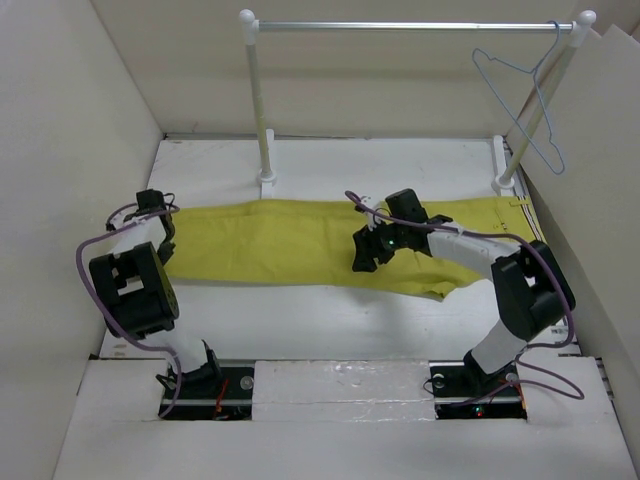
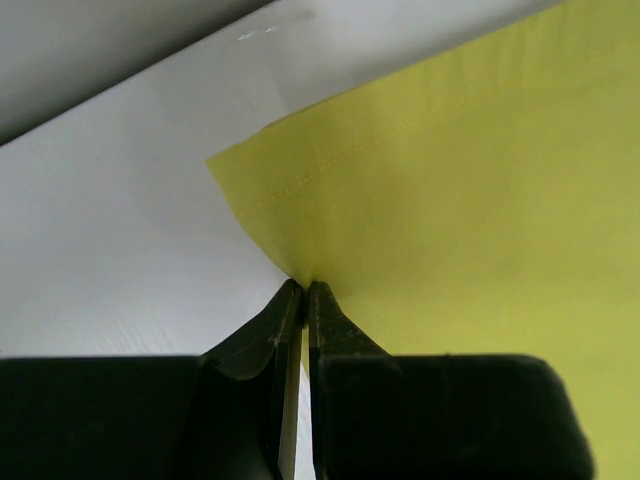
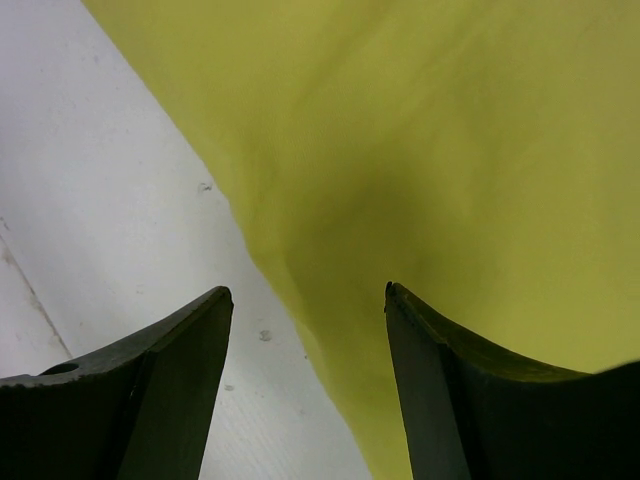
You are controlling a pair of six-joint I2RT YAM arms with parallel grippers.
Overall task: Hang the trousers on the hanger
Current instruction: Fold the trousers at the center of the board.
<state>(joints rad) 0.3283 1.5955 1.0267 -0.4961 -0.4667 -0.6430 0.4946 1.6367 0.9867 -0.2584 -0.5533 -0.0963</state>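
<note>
The long mustard-yellow fabric trousers lie flat across your white bench, left edge to right edge. Your left fingers pinch their hem corner at the left edge; your right fingers stand apart above the cloth's near edge, holding nothing.

Overhead and close wrist views share trousers.
</note>
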